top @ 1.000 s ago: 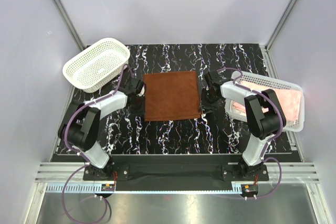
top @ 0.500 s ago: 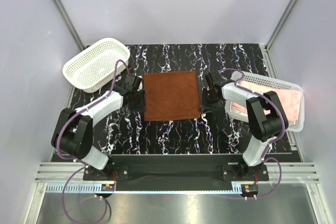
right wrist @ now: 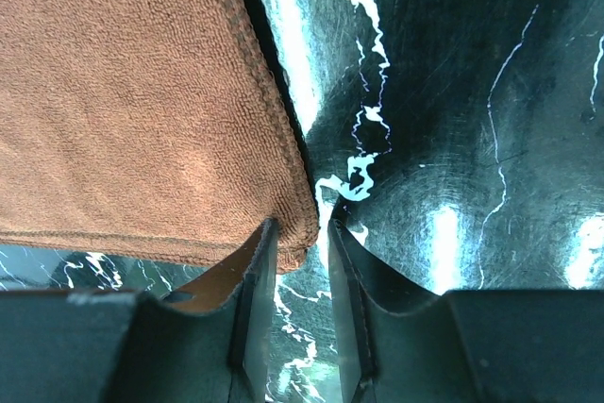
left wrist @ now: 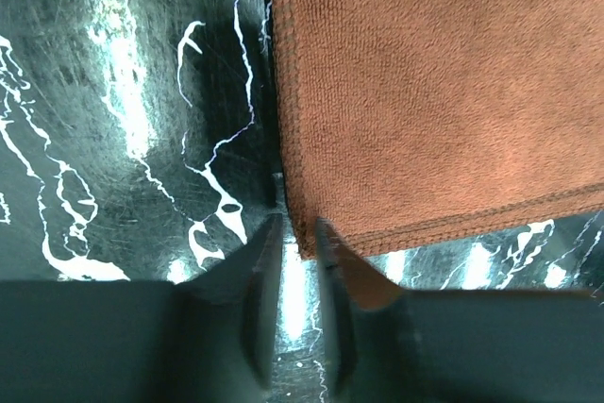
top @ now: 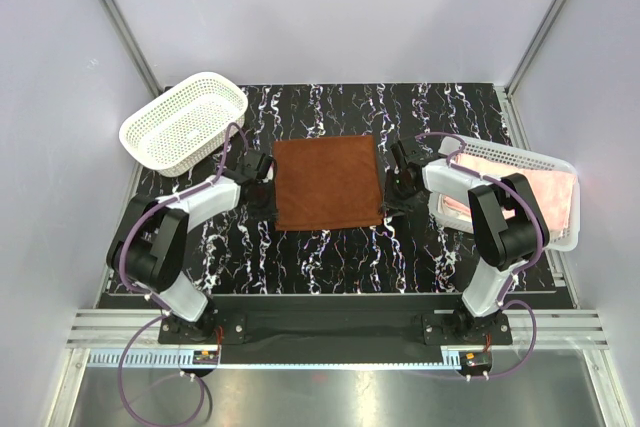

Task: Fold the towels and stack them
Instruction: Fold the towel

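Observation:
A brown towel (top: 328, 183) lies flat in the middle of the black marbled table. My left gripper (top: 264, 190) is low at the towel's near left corner. In the left wrist view that corner (left wrist: 300, 229) sits between the tips of the left gripper (left wrist: 297, 226), whose jaws are narrowly open with bright table showing in the gap. My right gripper (top: 397, 190) is at the near right corner. In the right wrist view the right gripper (right wrist: 304, 228) straddles the corner (right wrist: 297, 233), also narrowly open. Pink towels (top: 545, 197) lie in the bin on the right.
An empty white perforated basket (top: 184, 122) stands at the back left. A white bin (top: 500, 153) holding the pink towels stands at the right edge, just behind the right arm. Grey walls enclose the table on three sides.
The left arm swung out and back, but its gripper has hardly moved from the towel's near left corner. The right gripper has hardly moved.

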